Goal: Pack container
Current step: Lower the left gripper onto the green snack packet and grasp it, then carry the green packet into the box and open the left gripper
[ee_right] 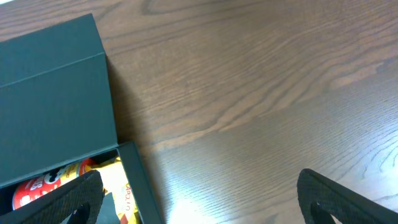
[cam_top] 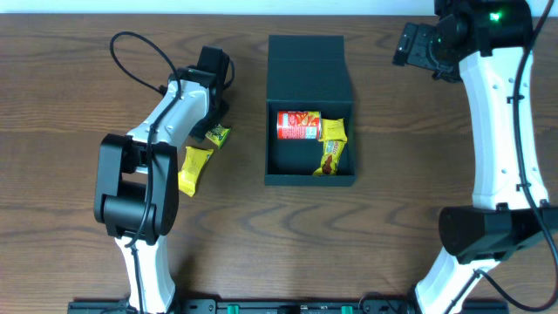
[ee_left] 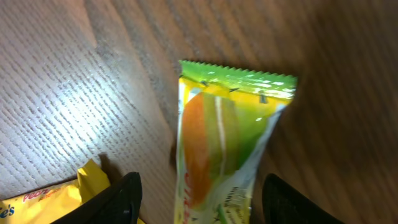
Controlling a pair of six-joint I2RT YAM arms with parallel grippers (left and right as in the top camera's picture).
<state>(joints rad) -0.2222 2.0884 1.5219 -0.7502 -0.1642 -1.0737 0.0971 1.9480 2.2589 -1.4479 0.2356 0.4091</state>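
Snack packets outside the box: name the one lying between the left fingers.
The green-topped packet, between the left fingers; the plain yellow packet lies outside them.

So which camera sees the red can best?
The overhead view: the red can lies whole inside the container. The right wrist view catches only its edge; the left wrist view misses it.

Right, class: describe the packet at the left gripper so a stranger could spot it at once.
Find the dark green container; two packets lie on the table on its left-arm side. Yours is the green-topped packet between the left gripper's open fingers, nearer the container. Its neighbour, the yellow packet, shows no green.
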